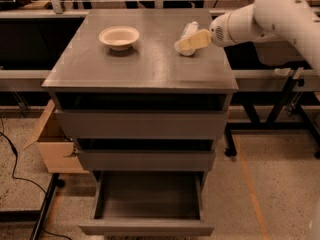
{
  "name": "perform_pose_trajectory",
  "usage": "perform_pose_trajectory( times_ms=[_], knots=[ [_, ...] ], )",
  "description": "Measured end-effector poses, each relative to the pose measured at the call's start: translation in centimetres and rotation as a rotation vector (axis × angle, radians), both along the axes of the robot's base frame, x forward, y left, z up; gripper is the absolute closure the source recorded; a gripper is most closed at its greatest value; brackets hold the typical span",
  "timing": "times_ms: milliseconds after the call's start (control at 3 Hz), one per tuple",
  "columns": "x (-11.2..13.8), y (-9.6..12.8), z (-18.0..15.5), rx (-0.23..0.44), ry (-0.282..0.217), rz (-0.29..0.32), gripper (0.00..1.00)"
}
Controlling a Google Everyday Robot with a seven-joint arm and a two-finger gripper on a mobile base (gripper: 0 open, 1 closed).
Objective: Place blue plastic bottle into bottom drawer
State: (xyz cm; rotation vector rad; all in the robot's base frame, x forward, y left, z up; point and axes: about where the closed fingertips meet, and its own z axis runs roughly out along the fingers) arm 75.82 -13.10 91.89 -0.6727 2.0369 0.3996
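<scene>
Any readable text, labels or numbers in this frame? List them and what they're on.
No legible text anywhere.
Print on the small clear plastic bottle with whitish-blue label, lying on the grey-brown cabinet top: too blurred to read.
On the white round bowl, the open bottom drawer and the brown cardboard box: no markings visible.
The gripper is at the bottle, on the cabinet top's right side.
</scene>
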Motion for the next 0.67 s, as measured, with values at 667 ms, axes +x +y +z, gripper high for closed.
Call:
perform_pose_trajectory(
  times_ms=[667],
  knots=[
    [7.3, 1.9, -2.9, -0.006, -0.062, -0.122, 0.0]
  ],
)
